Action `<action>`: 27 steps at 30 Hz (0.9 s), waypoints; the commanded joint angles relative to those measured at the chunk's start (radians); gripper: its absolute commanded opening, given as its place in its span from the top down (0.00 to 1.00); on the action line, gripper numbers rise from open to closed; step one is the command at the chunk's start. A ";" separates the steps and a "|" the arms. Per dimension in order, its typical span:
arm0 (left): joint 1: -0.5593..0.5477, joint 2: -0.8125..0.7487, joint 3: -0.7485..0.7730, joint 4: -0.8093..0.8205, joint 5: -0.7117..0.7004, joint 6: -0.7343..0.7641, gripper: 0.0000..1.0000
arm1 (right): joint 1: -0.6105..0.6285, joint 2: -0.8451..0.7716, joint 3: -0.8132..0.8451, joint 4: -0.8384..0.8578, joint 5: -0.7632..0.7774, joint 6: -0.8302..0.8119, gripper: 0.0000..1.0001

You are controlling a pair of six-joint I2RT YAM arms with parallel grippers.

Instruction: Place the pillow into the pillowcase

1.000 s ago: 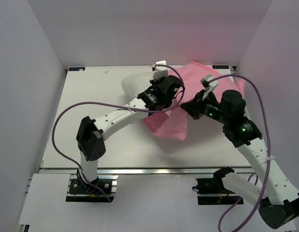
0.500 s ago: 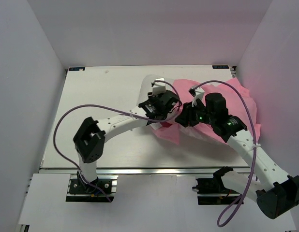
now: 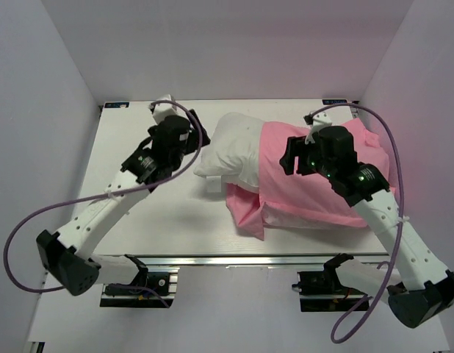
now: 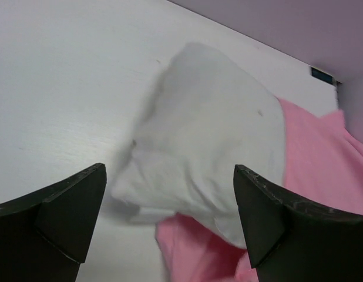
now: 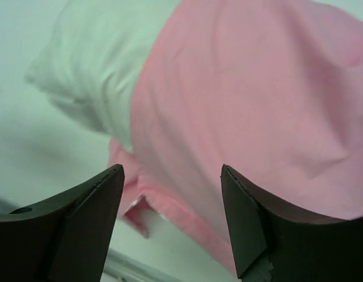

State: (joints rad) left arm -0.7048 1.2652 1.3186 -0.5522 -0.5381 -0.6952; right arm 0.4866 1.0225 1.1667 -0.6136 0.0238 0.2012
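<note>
Left gripper (image 4: 168, 174) spread, pillow (image 3: 231, 151) partly inside pillowcase (image 3: 309, 195)

Open table (image 3: 183, 213) left of pillow (image 3: 234, 147)

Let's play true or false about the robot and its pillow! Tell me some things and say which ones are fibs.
1. The pillow is all the way inside the pillowcase. False: its white end sticks out on the left.
2. The pillowcase is pink. True.
3. The left gripper is squeezing the pillow. False: its jaws are wide open and hold nothing.
4. The right gripper is open above the pillowcase. True.
5. The pillow lies on the floor. False: it lies on the white table.
</note>
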 commanded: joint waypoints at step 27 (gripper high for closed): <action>0.185 0.582 0.008 0.400 1.101 0.053 1.00 | 0.179 0.695 0.499 -0.267 0.579 0.106 0.80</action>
State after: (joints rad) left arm -0.4976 1.8816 1.3678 -0.1772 0.4480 -0.6350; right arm 0.6693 1.7313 1.6382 -0.8440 0.5056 0.2764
